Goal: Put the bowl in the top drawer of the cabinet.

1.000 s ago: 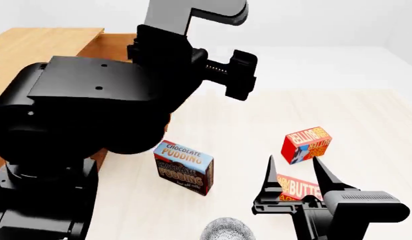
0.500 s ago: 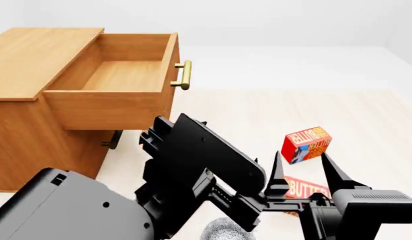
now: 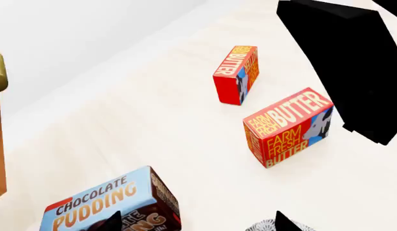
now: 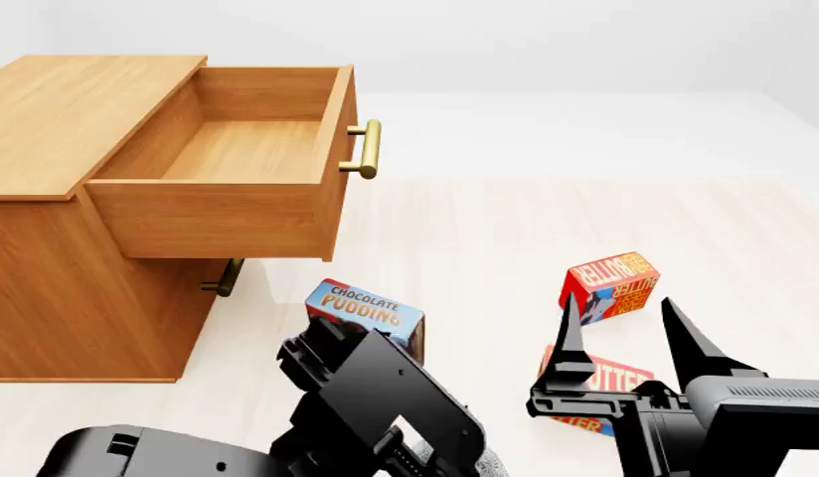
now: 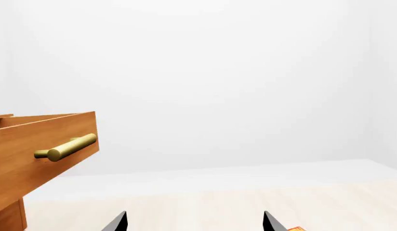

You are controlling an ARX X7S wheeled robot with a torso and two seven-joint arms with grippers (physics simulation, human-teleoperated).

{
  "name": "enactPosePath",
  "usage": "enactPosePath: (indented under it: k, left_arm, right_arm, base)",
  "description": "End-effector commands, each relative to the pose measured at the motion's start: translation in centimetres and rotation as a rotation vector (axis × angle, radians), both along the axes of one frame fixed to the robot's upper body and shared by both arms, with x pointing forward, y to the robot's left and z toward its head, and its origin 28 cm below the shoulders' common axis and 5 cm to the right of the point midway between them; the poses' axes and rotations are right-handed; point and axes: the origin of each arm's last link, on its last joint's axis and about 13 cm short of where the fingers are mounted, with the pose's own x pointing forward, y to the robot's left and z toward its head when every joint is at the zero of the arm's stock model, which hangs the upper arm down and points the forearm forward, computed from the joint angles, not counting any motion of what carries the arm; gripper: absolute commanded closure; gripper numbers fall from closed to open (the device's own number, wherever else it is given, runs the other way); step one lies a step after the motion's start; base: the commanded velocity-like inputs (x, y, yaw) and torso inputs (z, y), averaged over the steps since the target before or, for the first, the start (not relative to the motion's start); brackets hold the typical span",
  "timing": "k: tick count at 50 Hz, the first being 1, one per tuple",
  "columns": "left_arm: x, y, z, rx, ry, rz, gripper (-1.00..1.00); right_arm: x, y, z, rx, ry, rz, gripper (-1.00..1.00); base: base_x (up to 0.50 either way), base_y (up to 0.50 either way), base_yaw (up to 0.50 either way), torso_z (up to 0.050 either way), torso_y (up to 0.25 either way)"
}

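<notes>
Light-brown wood-grain forms the cabinet (image 4: 65, 199), the largest item, standing on the pale floor (image 4: 489, 238). The top drawer (image 4: 238, 149) is pulled fully out, its brass bar handle (image 4: 367, 149) facing the boxes. The left arm (image 4: 370, 417) reaches low past the chocolate pudding box (image 4: 363, 308). The right claw (image 4: 622, 343) hangs with prongs spread, above one butter box (image 4: 595, 388); a second butter box (image 4: 608, 283) stands beyond. The left claw (image 3: 195, 221) is spread. The bowl (image 3: 269, 226) shows only as a patterned rim beside a prong tip.
</notes>
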Motion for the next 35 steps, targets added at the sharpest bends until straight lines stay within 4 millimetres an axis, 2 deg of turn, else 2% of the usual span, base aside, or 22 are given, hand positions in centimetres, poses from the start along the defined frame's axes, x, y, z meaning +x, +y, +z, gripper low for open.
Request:
enactPosePath:
  k: [1,15,35]
  left_arm:
    - [0.6,0.4,-2.4,0.050,0.069,0.000,-1.00]
    - [1.8,0.2,-5.0,0.027,0.298,-0.025,-1.00]
    - [5.0,0.2,-5.0,0.040,0.409,0.013,-1.00]
  right_arm:
    - [0.0,-0.2,0.1,0.000,-0.003,-0.010,-1.00]
    - [-0.2,-0.3,0.4,-0.003,-0.007,-0.015,-1.00]
    - [-0.2,0.0,0.2,-0.007,-0.003,-0.010,-1.00]
  base:
    - [0.00,0.00,0.00,0.000,0.000]
    - [0.00,0.00,0.00,0.000,0.000]
    - [0.00,0.00,0.00,0.000,0.000]
